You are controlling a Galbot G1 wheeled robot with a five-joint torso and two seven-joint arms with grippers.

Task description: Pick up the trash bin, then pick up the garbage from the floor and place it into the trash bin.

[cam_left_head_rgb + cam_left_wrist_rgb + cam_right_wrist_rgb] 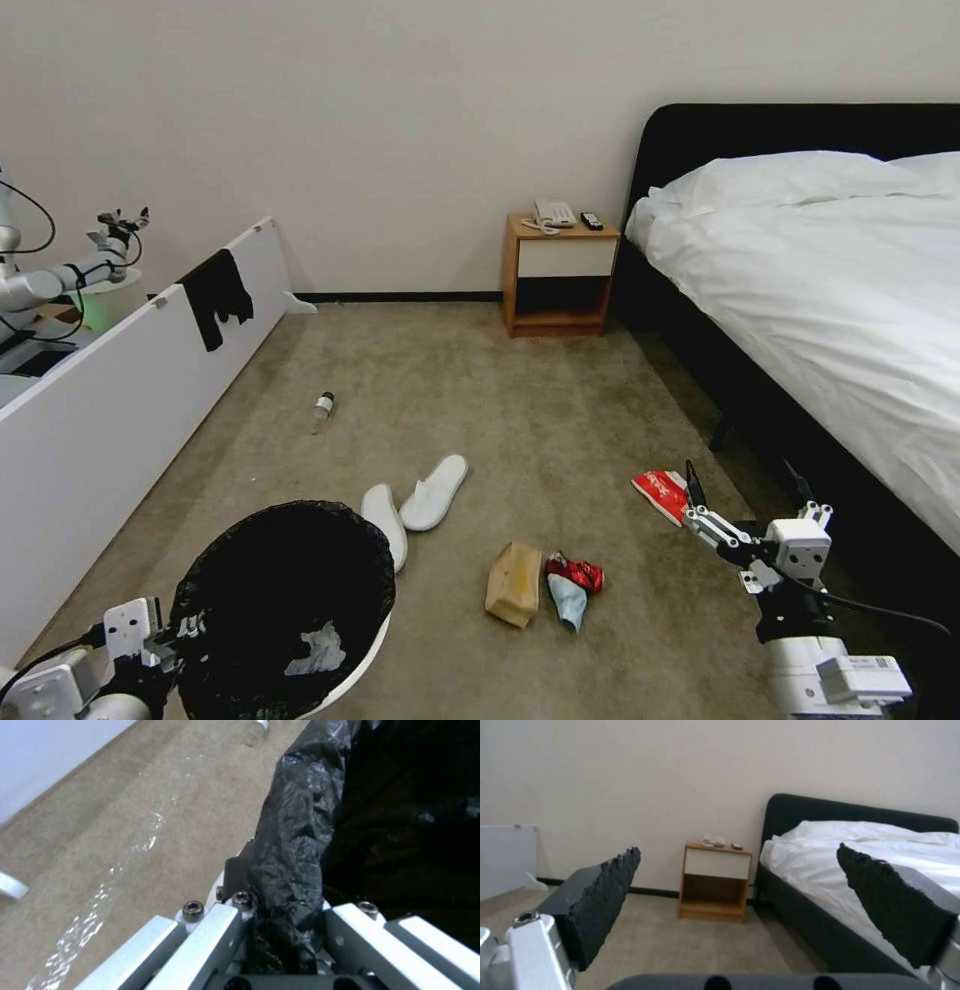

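The trash bin [355,665], white with a crinkled black bag [290,843], is at the lower left, and white tissue [315,650] lies inside it. My left gripper [160,630] [287,930] is shut on its rim. On the carpet lie two white slippers [435,492], a brown paper bag [513,585], red and blue wrappers [575,585], a red snack packet [660,492] and a small bottle [322,408] [257,729]. My right gripper [745,482] [750,896] hangs open and empty, just right of the red packet.
A black-framed bed [830,300] with white bedding runs along the right. A wooden nightstand [558,275] stands at the far wall. A long white board [120,400] with a black cloth [215,290] borders the left, with another robot's arm [60,275] behind it.
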